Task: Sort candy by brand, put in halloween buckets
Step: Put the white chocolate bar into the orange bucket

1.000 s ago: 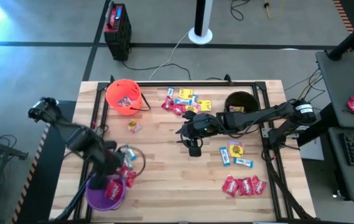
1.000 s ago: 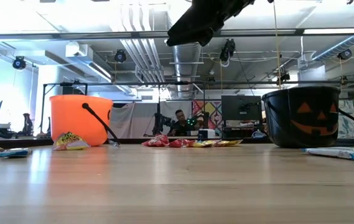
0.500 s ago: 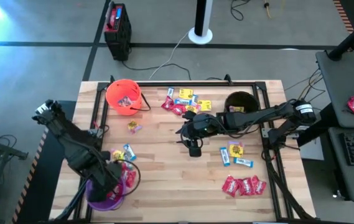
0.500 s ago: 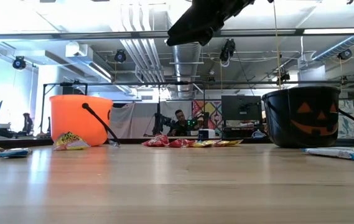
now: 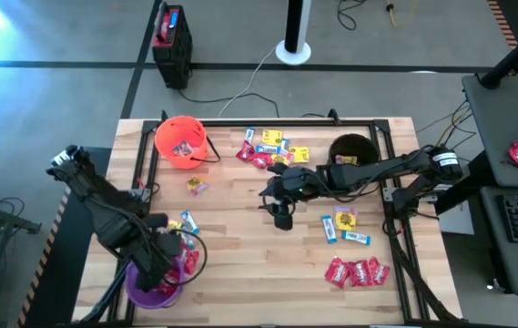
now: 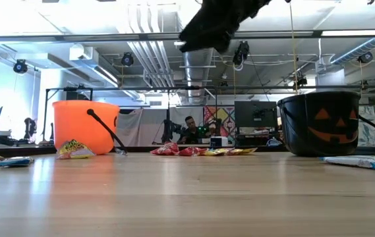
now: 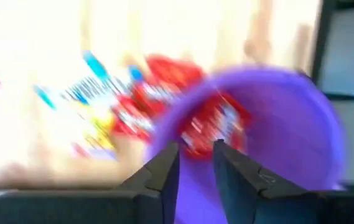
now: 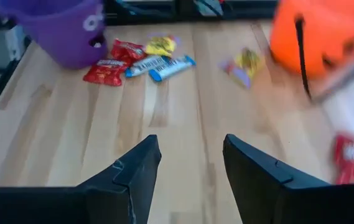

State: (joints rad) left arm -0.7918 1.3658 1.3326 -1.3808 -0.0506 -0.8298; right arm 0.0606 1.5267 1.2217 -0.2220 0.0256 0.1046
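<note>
The table (image 5: 240, 264) is a rectangle of pale wooden planks with visible grain, framed along its edges by thin black rails. The two arms are dark and jointed. The left gripper (image 5: 169, 258) hangs over the purple bucket (image 5: 145, 292) at the table's near left corner, and its fingers (image 7: 164, 177) stand a narrow gap apart with nothing between them. The right gripper (image 5: 280, 216) hovers above the bare middle of the table, its fingers (image 8: 133, 180) partly open and empty.

The buckets are round plastic pails. The purple one is translucent, with a face marking on its wall in the right wrist view, and red packets (image 7: 211, 127) lie inside it. The orange bucket (image 5: 181, 141) stands at the far left with a thin dark handle and a few wrappers in it. The black bucket (image 6: 319, 122), at the far right, carries an orange jack-o'-lantern face.

The candy is small, flat and glossy. A mixed pile of red, yellow and blue-and-white packets (image 5: 272, 148) lies between the orange and black buckets. Three red packets (image 5: 356, 271) sit in a row near the right front corner, and yellow and blue-and-white ones (image 5: 342, 226) lie just behind them. More packets (image 8: 142, 62) lie just beside the purple bucket. One yellow packet (image 5: 195, 185) lies alone near the orange bucket. No wrapper print can be read.
</note>
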